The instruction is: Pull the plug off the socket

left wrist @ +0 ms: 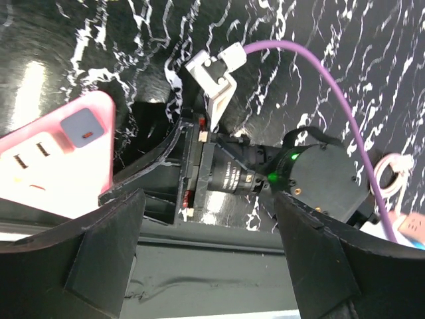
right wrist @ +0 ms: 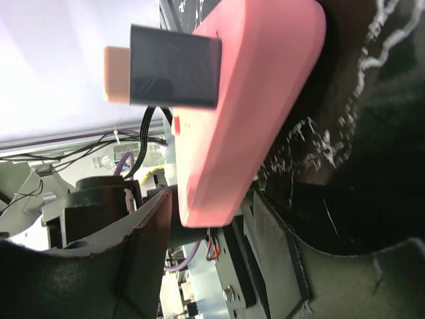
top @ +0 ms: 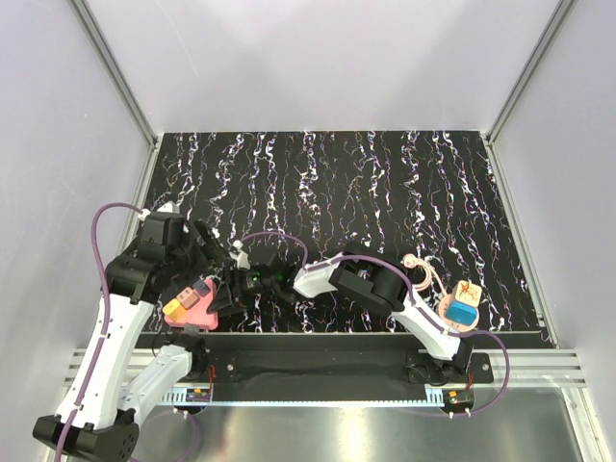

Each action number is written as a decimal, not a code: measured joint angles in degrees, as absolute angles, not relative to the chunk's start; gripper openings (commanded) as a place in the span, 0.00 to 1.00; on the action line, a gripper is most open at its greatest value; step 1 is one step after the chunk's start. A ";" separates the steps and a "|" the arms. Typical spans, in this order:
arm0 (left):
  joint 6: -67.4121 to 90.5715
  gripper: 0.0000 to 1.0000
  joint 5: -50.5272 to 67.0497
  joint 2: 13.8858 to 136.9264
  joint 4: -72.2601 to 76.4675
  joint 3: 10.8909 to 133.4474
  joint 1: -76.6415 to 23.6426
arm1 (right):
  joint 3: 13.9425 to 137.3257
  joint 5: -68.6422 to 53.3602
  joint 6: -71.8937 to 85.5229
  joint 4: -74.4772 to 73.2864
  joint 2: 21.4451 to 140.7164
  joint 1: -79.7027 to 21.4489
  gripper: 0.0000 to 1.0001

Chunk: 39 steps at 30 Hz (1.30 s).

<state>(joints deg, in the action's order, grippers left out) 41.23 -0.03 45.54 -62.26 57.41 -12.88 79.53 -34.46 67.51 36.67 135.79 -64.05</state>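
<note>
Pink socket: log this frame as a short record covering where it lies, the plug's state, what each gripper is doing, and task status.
socket: pink socket, at the near left of the table
plug: dark plug, seated in the pink socket
right gripper: fingers either side of the socket's end, grip unclear
left gripper: open, empty, beside the socket
task: plug not yet pulled

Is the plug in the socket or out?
In. The dark plug sits flush against the pink socket face, with no prongs showing.
</note>
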 measured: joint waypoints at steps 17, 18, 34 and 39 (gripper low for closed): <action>39.99 0.80 -3.84 48.80 -63.44 58.50 -12.88 | 82.91 -34.09 68.42 35.70 138.23 -64.31 0.29; 39.13 0.80 -3.49 48.86 -63.24 58.50 -12.88 | 82.72 -34.11 68.47 35.88 138.21 -64.23 0.26; 26.02 0.73 9.43 52.51 -55.92 58.50 -12.88 | 64.01 -38.72 66.02 34.50 125.75 -56.73 0.10; 22.13 0.83 12.27 56.45 -54.89 58.48 -13.50 | 61.58 -40.14 62.04 31.14 122.76 -56.36 0.00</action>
